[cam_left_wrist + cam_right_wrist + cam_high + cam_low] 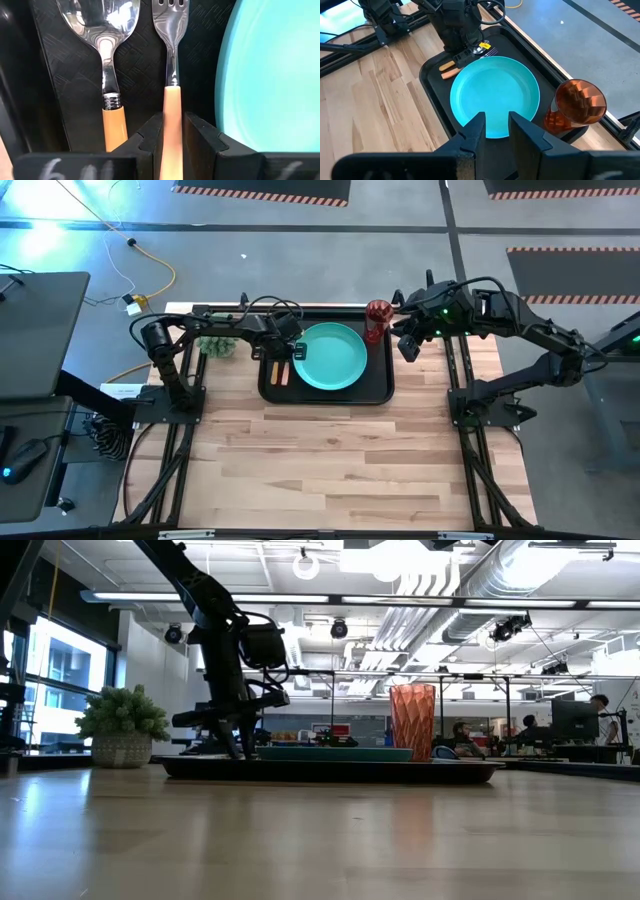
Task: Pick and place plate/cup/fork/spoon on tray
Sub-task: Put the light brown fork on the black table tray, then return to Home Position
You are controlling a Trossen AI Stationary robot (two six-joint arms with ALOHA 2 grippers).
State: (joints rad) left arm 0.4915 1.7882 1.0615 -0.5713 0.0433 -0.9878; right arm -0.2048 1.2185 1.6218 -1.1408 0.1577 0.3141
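Left claw (171, 145) clamped on the fork (171, 75) handle, low over the tray (375, 385), fork lying beside the spoon (106, 65) on the tray's left part. Plate (329, 356) sits mid-tray just next to the fork; cup (377, 320) stands at the far right tray corner. Right claw (496, 131) hangs empty and parted off the tray's right edge, near the cup. Small plant (217, 344) on the surface left of the tray. Risk: opening the left claw crooked could nudge the fork onto the spoon or plate rim; the right arm swinging in could tip the cup.
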